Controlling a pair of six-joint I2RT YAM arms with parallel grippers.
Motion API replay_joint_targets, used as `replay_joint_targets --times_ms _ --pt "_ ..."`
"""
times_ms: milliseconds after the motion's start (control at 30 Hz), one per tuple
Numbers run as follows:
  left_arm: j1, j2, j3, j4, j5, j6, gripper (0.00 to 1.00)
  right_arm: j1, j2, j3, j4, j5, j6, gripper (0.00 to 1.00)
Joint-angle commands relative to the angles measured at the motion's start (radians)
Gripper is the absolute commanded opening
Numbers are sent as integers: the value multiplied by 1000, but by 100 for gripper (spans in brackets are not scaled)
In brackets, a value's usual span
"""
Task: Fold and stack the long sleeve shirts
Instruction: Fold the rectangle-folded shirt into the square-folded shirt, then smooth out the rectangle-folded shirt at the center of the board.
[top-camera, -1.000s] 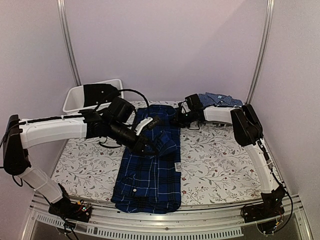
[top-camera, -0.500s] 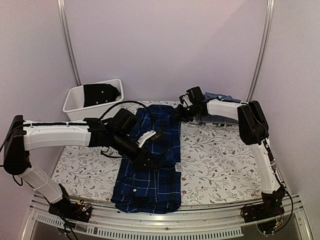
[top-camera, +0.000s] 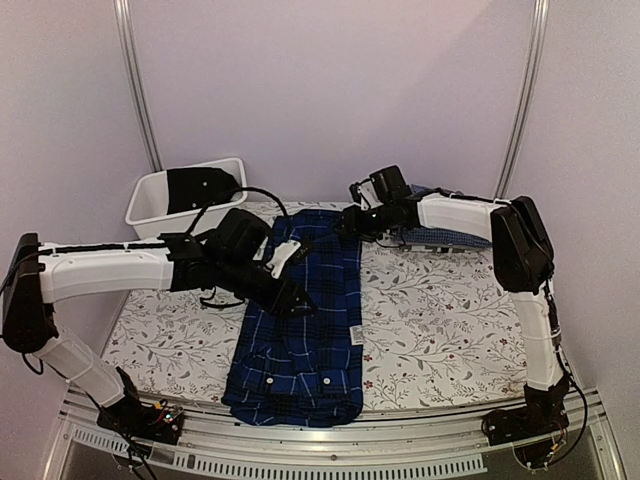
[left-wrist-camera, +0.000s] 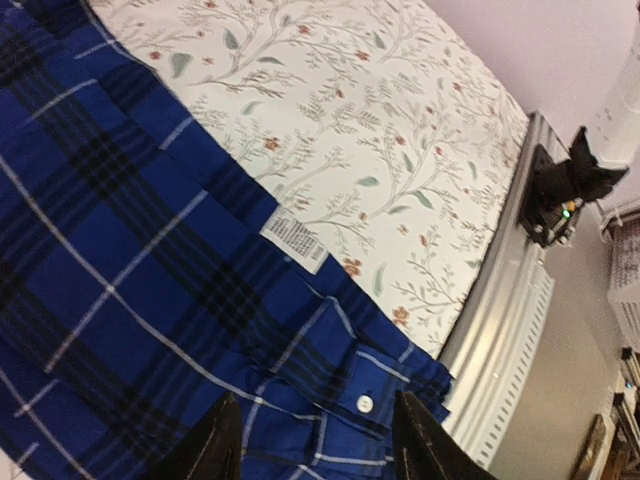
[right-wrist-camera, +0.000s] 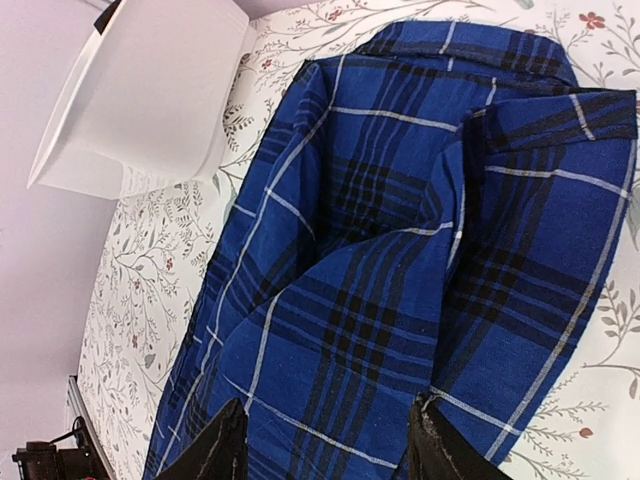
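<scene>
The left fingers (top-camera: 290, 297) have let go of the plaid shirt (top-camera: 305, 330); a second ago they held a raised fold of it over the middle of the cloth, and now that fold lies flat and they are still over the middle of the shirt. In the left wrist view they stand apart with nothing between them, well above the fabric, near a white label (left-wrist-camera: 293, 240) and a button (left-wrist-camera: 364, 403). The right fingers (top-camera: 348, 222) have risen over the far end of the plaid shirt; the right wrist view shows them also apart and empty, over a part where the cloth lies doubled.

The plaid shirt lies as a long narrow strip down the middle of the bench (top-camera: 440, 320), from the far side to the near edge. The checked shirt (top-camera: 445, 237) lies in the far right corner, partly behind the right arm. A white bin (top-camera: 150, 200) stands at the far left with something dark inside.

I judge that the lengthwise fold is done; what remains is likely to fold the strip across its length and then put it on the checked shirt.
</scene>
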Motion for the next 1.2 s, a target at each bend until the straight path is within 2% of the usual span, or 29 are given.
replay_joint_targets --times_ms 0,200,367,533,800,1000,1167 --pt "106 74 67 -7 -254 -127 48 4 54 16 37 -46 -34 53" --pt "186 162 121 24 -291 -146 41 -18 151 56 82 -32 -20 53" --pt "226 281 244 20 -376 -124 38 -40 206 69 162 -61 27 53" --pt "281 422 403 15 -522 -106 37 -41 266 154 179 -91 67 52" --pt "341 652 617 11 -483 -68 33 -45 333 236 229 -129 126 49" --pt "366 751 705 27 -462 -48 33 -53 428 306 255 -165 182 37" --pt "394 843 773 -2 -456 -60 32 -72 426 303 277 -141 215 18"
